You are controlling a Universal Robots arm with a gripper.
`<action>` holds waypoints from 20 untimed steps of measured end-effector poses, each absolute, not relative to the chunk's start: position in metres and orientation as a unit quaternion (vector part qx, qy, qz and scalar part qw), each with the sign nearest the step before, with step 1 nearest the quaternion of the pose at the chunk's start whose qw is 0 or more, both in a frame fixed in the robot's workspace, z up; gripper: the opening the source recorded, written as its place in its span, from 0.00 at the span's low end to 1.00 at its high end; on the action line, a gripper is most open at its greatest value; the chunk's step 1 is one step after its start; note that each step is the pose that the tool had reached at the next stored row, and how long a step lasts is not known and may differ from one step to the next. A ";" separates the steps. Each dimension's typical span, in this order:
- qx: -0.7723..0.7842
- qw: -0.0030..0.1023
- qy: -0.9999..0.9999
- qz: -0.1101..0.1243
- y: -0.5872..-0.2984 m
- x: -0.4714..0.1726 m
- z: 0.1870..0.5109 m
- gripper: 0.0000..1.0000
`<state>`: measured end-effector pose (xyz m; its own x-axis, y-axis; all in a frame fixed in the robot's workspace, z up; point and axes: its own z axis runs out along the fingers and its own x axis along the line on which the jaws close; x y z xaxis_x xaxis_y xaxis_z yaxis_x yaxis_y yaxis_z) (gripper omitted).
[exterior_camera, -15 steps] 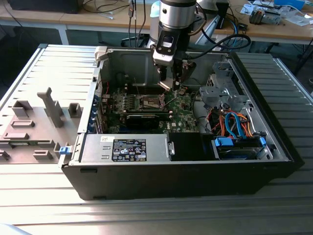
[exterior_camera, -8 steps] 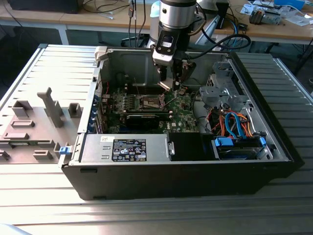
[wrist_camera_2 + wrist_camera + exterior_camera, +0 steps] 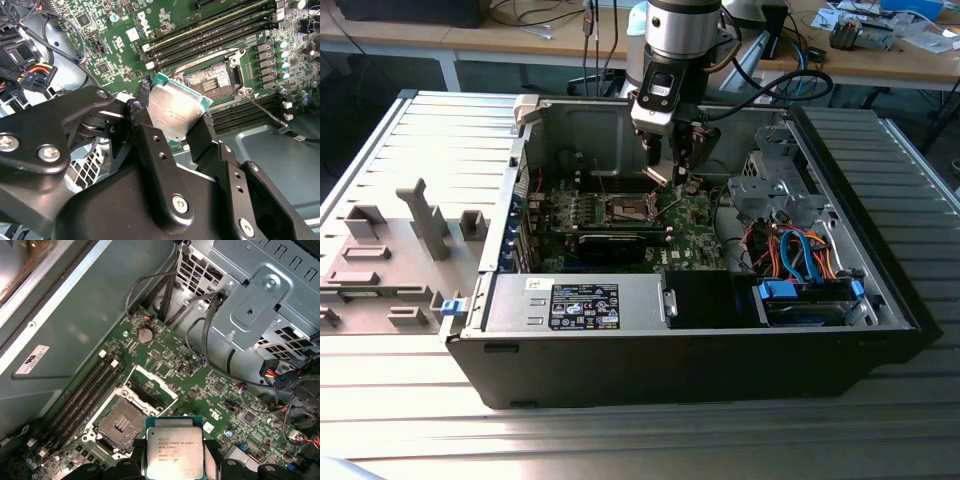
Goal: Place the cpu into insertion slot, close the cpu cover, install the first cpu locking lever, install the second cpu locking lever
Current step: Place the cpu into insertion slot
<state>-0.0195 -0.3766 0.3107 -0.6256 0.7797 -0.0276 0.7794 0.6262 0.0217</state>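
Observation:
My gripper (image 3: 172, 116) is shut on the cpu (image 3: 176, 111), a flat silver-grey square chip with a green rim, its black fingers (image 3: 138, 107) pressing two opposite edges. The cpu (image 3: 174, 447) hangs tilted above the green board, beside the insertion slot (image 3: 120, 423) and not in it. The insertion slot (image 3: 210, 83) lies bare, its dark contact field showing. The cpu cover (image 3: 154, 382) stands swung open at the slot's far side. A thin wire lever (image 3: 265, 109) sticks out beside the slot. In the exterior view the gripper (image 3: 672, 172) hovers inside the open computer case, just off the slot (image 3: 628, 208).
Long black memory slots (image 3: 210, 35) run beside the socket. A grey power supply with a black label (image 3: 585, 305) fills the case's near side. A metal drive cage (image 3: 770, 180) and orange and blue cables (image 3: 800, 250) crowd the exterior view's right. A grey fixture tray (image 3: 400, 240) sits outside.

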 end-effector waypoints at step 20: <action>0.446 0.019 0.895 0.000 -0.377 -0.020 0.311 0.54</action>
